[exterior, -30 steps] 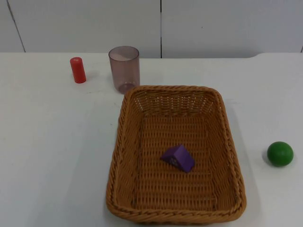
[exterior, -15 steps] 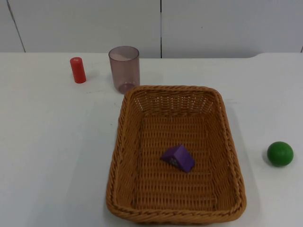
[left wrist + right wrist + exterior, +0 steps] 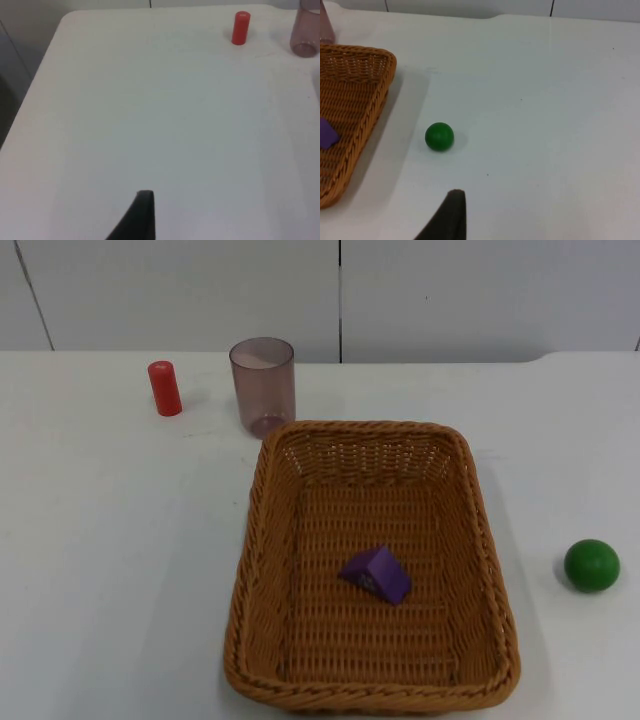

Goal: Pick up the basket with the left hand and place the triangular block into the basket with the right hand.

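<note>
Whether either arm's fingers are released or clenched cannot be told. The left gripper [image 3: 142, 220] waits above bare bench near the left edge; the right gripper [image 3: 451, 217] hangs above the bench on the right, near the green ball [image 3: 439, 136]. The basket [image 3: 255, 540] sits on the bench toward the near edge, with the purple triangular block [image 3: 376, 574] lying on its woven floor. By my judgement both steps look done. Next calls only for holding clear. A red cylinder [image 3: 165, 388] and a tinted cup [image 3: 263, 386] stand toward the far edge.
</note>
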### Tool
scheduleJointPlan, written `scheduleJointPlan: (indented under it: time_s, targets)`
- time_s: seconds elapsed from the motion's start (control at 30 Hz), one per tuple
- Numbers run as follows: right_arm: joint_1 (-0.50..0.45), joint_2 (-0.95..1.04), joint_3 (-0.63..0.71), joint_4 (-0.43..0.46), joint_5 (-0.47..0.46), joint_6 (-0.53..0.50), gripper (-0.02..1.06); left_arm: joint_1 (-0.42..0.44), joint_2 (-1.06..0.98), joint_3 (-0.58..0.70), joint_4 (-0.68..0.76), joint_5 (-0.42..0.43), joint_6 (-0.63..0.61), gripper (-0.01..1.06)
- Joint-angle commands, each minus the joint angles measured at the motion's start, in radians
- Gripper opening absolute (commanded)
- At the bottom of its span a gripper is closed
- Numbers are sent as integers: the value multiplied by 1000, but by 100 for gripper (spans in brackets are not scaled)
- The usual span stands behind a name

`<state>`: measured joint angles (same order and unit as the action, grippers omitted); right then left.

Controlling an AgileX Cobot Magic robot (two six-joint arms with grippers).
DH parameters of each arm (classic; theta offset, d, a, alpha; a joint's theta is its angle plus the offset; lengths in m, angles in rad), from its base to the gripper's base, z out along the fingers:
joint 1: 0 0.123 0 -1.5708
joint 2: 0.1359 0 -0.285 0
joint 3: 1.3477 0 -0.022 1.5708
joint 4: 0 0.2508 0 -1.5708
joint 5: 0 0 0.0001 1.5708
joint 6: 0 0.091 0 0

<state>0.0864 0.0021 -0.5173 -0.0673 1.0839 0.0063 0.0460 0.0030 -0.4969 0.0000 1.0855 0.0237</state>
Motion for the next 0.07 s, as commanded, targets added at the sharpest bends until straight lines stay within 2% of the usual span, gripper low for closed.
scheduleJointPlan:
  time_s: [0.0,0.03]
  targets:
    - [4,-2,2,1,-9,-1,105,-22,-3,4,7,-11,-6,105]
    - [4,-2,2,1,-9,-1,105,-39,-3,4,7,-11,-6,105]
